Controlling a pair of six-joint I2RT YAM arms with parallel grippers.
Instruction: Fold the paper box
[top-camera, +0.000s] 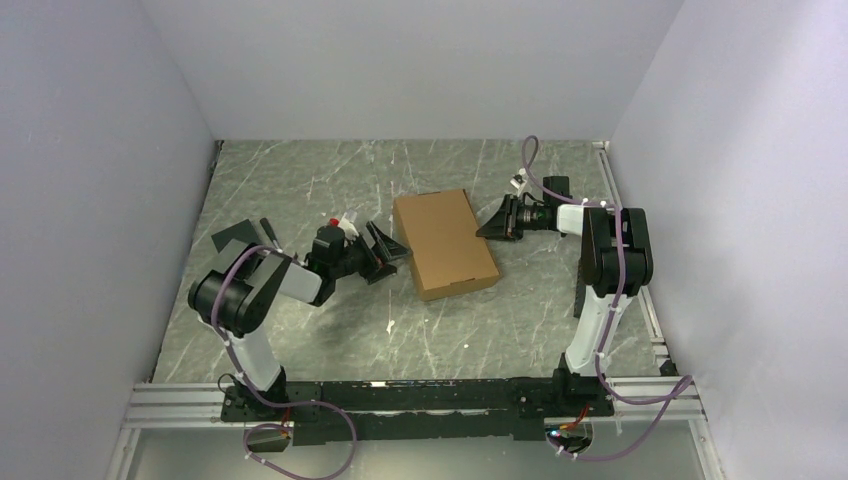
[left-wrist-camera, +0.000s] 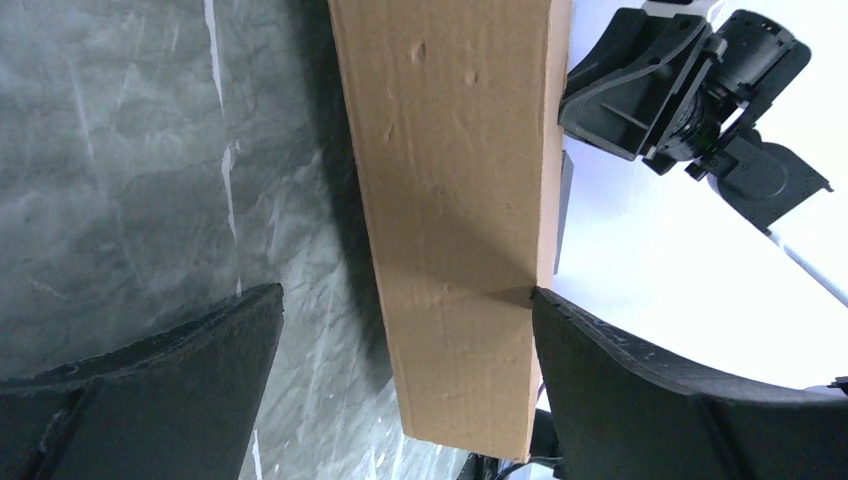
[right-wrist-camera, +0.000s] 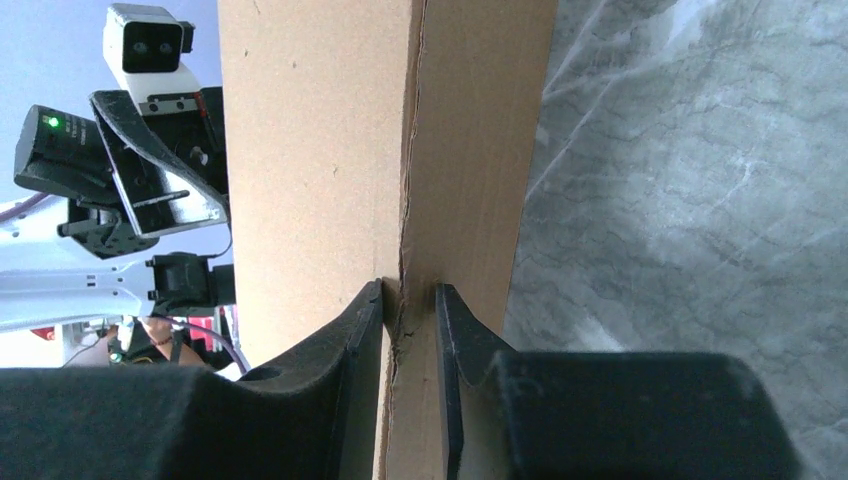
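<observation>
The closed paper box (top-camera: 445, 243) lies mid-table (top-camera: 330, 190) between both arms. The right gripper (right-wrist-camera: 408, 295) is clamped on the seam at its right side. The left gripper (top-camera: 388, 252), fingers spread wide, faces its left wall, just beside it.

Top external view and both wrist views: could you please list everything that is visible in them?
paper box: one, plain brown cardboard, lying mid-table between the two grippers
pad: one, black, flat on the table at the far left, behind the left arm
table: one, grey marbled, under everything
walls: three, white, enclosing the table at the left, back and right
rail: one, silver and black, along the near edge, carrying both arm bases
left gripper: one, black, open, its fingers on either side of the box's left wall
right gripper: one, black, closed on a cardboard edge on the box's right side
</observation>
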